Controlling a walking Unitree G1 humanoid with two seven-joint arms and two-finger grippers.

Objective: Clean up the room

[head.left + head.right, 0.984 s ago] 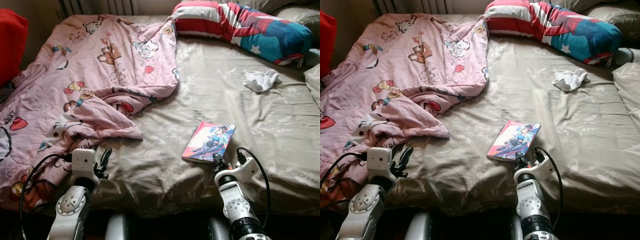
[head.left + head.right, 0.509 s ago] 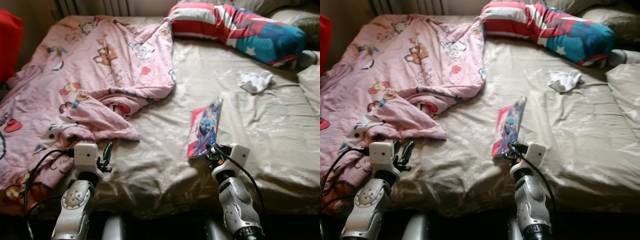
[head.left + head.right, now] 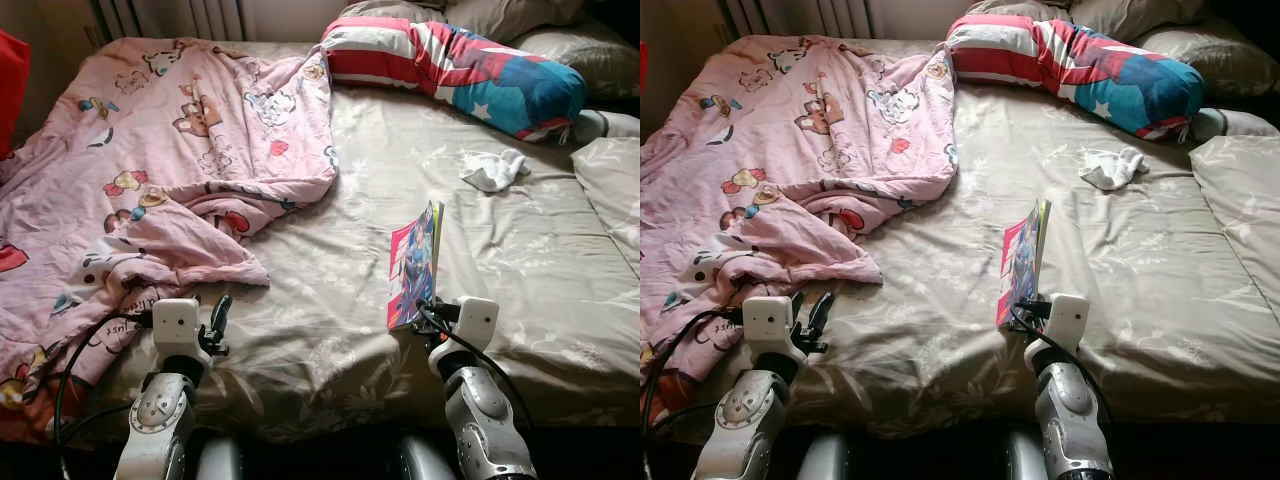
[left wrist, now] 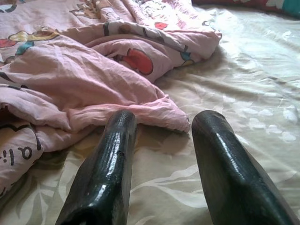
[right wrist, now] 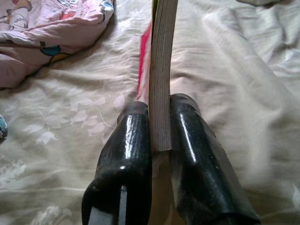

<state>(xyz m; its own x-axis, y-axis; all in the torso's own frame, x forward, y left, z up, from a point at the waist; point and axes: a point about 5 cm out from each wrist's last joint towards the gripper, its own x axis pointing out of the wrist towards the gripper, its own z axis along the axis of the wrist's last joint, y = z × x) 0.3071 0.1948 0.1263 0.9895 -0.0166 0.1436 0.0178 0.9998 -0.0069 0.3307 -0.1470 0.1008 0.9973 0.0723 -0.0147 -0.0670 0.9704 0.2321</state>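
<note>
Right gripper [image 5: 157, 126] is clenched on the book [image 3: 413, 265], pinching it near its lower near corner. Book stands on edge over the near half of the bed [image 3: 520, 250], page block facing the wrist camera, cover to the robot's left.

Risks from here:
- Grip is at one corner only, so the book's weight hangs beyond the fingers [image 5: 129, 150]. Any quick swing could make it pivot in the pinch or slide out.
- Pages may fan open; the upper part already bows a little in the wrist view (soft cover, probably flexes).
- If it drops, it lands back on the sheet, low harm, but needs a regrasp on a soft surface.

Orientation: long axis runs up and away from the robot, towards the striped pillow [image 3: 450, 65], tilted slightly off vertical. Can't tell whether the bottom edge touches the sheet; the gripper body hides it.

Left gripper [image 4: 161, 140] released, fingers spread, hovering just above the sheet with the hem of the pink duvet [image 3: 150, 150] just ahead of its tips. White cloth [image 3: 493, 169] lies well apart, farther up the bed.
</note>
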